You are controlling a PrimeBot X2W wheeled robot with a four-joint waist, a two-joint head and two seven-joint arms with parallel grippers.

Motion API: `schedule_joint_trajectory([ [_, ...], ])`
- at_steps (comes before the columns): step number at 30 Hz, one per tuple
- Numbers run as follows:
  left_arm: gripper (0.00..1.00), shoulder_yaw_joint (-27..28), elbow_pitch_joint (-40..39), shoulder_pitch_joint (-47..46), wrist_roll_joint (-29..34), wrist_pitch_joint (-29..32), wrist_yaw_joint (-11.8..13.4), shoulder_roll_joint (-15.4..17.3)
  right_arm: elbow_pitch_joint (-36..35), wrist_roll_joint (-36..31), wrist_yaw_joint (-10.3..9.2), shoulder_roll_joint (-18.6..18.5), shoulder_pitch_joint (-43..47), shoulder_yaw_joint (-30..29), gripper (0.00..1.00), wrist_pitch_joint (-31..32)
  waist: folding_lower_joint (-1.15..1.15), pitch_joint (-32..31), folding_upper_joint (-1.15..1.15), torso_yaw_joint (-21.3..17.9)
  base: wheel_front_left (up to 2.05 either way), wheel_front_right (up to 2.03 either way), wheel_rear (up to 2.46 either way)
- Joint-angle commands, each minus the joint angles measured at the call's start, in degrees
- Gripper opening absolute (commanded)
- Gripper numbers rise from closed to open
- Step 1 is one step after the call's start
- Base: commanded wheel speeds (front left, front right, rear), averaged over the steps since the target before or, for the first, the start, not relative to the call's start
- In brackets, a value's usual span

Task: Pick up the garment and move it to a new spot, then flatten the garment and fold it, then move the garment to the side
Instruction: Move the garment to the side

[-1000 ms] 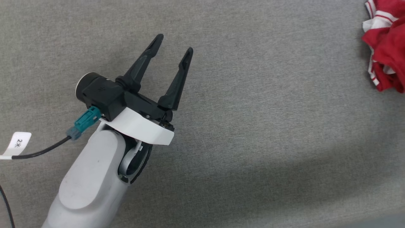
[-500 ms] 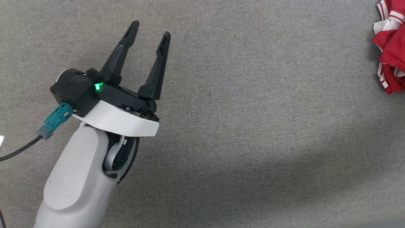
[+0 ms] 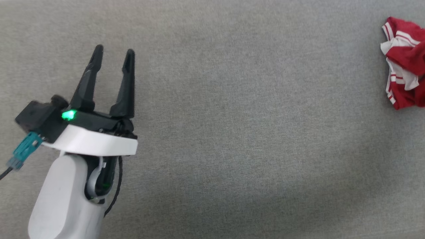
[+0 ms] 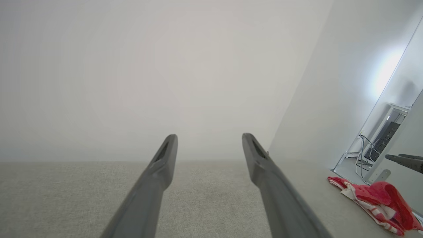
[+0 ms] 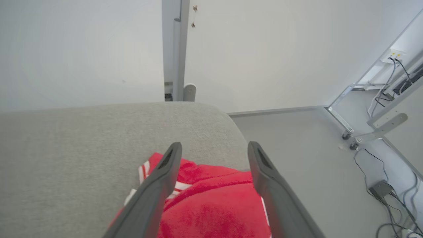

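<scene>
Crumpled red garment [image 3: 403,83] lies at the right edge of the grey cloth surface [image 3: 249,132]
The left gripper [image 3: 114,50] hovers well apart from it, fingers spread and empty; the right gripper [image 5: 214,145] — fingers spread too — hangs over the heap, pinching nothing; a white sleeve and striped trim show among the folds.

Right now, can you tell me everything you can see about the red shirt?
The red shirt is scrunched into a lumpy heap, not flat or folded. It is bright red with white bits and red-and-white striped trim, and looks thin and soft. It lies on the grey cloth surface, close to its edge. The right gripper hangs open just over it, and the shirt shows between its fingers. I cannot tell whether they touch it.
</scene>
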Motion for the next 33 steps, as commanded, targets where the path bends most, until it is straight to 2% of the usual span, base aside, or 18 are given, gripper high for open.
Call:
schedule_joint_trajectory([
  [1, 1.00, 1.5, -0.5, 1.7, 0.7, -0.3, -0.1, -0.2, -1.0, 0.5, -0.02, 1.0, 1.4, 0.9, 1.00, -0.9, 0.00, -1.8, 0.00, 0.9, 0.00, 0.00, 0.00],
  [10, 1.00, 8.3, -2.7, 8.3, 4.5, -0.3, -0.1, -2.2, -8.2, 5.4, -0.02, 6.2, 8.6, 6.6, 1.00, -6.5, 0.00, -7.0, 0.00, 3.8, 0.00, 0.00, 0.00],
  [16, 1.00, 11.2, -3.6, 13.9, 6.2, -0.3, -0.1, -2.1, -13.5, 7.5, -0.02, 9.6, 14.9, 8.9, 1.00, -9.5, 0.00, -10.1, 0.00, 5.5, 0.00, 0.00, 0.00],
  [24, 1.00, 13.7, -3.8, 20.1, 7.5, -0.3, -0.1, -2.6, -20.6, 9.7, -0.02, 11.0, 24.2, 10.8, 1.00, -12.5, 0.00, -13.4, 0.00, 8.0, 0.00, 0.00, 0.00],
  [33, 1.00, 16.8, -4.5, 27.5, 8.9, -0.3, -0.1, -3.7, -28.2, 10.0, -0.02, 13.5, 36.0, 10.9, 1.00, -14.5, 0.00, -17.6, 0.00, 8.9, 0.00, 0.00, 0.00],
])
